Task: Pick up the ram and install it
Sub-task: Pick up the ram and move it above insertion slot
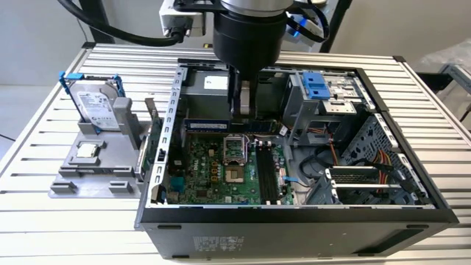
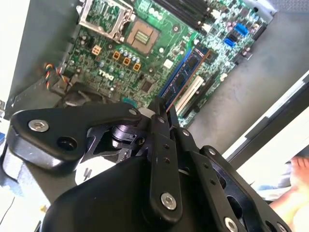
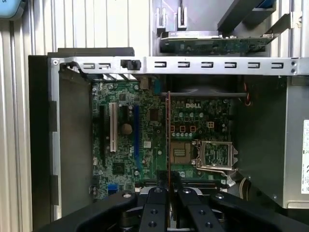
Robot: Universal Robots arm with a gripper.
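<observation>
Claw [image 1: 244,118] is down inside the open case [image 1: 158,165], clenched on the ram [image 1: 209,126] near the stick's middle. The ram hangs on edge above the rear of the motherboard [image 1: 209,174], at 12 o'clock from the bare CPU socket [image 1: 235,174] in the exterior view. It does not look seated in anything.

The black memory slots [image 1: 268,176] lie at about 4 o'clock from the socket and run front to back. The stick runs crosswise, roughly square to them. The first wrist view shows the ram [image 3: 168,135] edge-on as a thin line leading away from the claw [image 3: 168,192]. The second wrist view shows its chip face [image 2: 186,72] reaching past the claw [image 2: 162,110].

Risks, as judged:
- Lowered in this orientation, the edge would land across the socket or board parts, not in a slot.
- The grip is narrow on a long stick, so any nudge against the case wall could twist it in the jaws and cock one end.
- I cannot see whether the slot latches are open. Shut latches would block seating.
- The notch side cannot be read, and a reversed stick would jam.

On the tabletop [image 1: 37,143], at 9 o'clock from the case, the hard drive [image 1: 96,107] sits clear of the work.
</observation>
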